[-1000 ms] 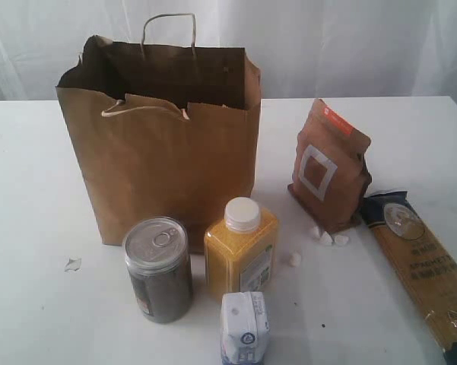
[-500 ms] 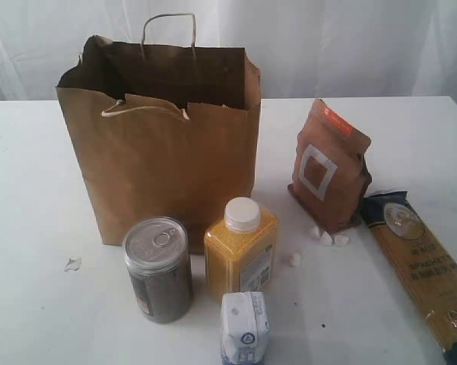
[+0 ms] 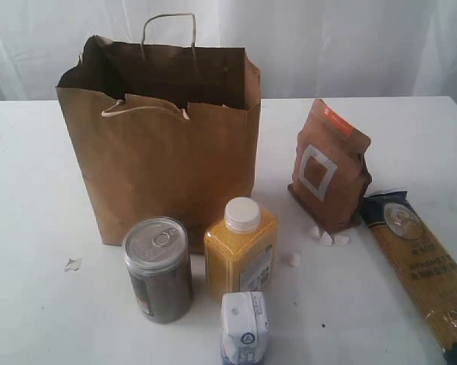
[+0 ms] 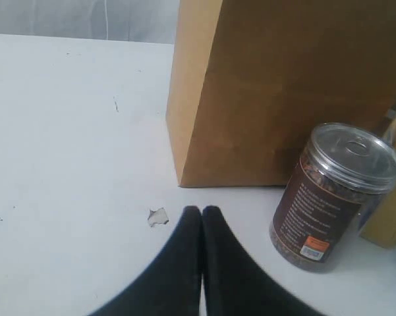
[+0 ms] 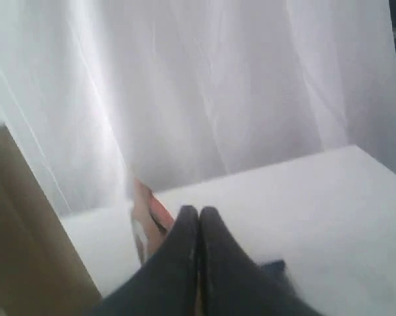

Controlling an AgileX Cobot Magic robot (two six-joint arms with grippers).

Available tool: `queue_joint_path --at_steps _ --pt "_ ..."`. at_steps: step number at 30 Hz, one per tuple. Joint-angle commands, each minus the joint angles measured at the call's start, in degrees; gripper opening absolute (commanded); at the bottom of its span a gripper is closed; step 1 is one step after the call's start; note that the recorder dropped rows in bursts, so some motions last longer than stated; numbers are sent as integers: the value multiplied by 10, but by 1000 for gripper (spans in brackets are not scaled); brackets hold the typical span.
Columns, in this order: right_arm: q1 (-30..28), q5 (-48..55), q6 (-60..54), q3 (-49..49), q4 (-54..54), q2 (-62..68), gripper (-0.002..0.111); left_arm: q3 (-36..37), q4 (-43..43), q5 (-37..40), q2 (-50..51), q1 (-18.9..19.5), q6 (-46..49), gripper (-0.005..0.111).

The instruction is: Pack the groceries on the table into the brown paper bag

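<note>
The brown paper bag [image 3: 163,137] stands open at the back left of the table [image 3: 30,228]. In front of it stand the pull-tab can [image 3: 158,270], the yellow bottle with white cap [image 3: 241,251] and the small white carton [image 3: 245,327]. Right of the bag leans the brown pouch with white square [image 3: 328,163], and the spaghetti pack [image 3: 422,266] lies at the right edge. Neither gripper shows in the exterior view. My left gripper [image 4: 201,212] is shut and empty, beside the can [image 4: 333,194] and near the bag [image 4: 283,85]. My right gripper [image 5: 198,212] is shut, with the pouch [image 5: 145,217] behind it.
Small white crumbs [image 3: 327,238] lie by the pouch, and one more [image 3: 294,259] sits near the bottle. A torn scrap [image 3: 73,265] lies on the table left of the can, also seen as a scrap [image 4: 157,216] by my left fingertips. A white curtain [image 3: 350,38] hangs behind.
</note>
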State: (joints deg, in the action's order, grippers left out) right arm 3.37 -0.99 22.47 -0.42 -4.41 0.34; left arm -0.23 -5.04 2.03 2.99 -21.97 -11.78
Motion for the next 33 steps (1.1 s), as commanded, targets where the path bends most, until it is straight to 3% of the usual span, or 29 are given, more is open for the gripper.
queue_joint_path --at_steps 1,9,15,18,25,27,30,33 --pt "2 -115 51 4 12 -3 0 2 -4 2 -3 0 0 0" --pt "2 -251 261 4 15 -3 0 2 -4 2 -3 0 0 0" --pt "2 -286 321 4 -22 -3 0 2 -4 2 -3 0 0 0" --pt "2 -247 483 -15 -175 -3 0 2 -4 2 -3 0 0 0" --pt "2 -296 984 -167 -864 66 0 2 -4 2 -3 0 0 0" --pt "2 -345 981 -216 -955 117 0 2 -4 1 -3 0 0 0" --pt "2 -392 949 -289 -955 195 6 2 -4 1 -3 0 0 0" --pt "2 -434 874 -350 -955 283 24 2 -4 1 -3 0 0 0"
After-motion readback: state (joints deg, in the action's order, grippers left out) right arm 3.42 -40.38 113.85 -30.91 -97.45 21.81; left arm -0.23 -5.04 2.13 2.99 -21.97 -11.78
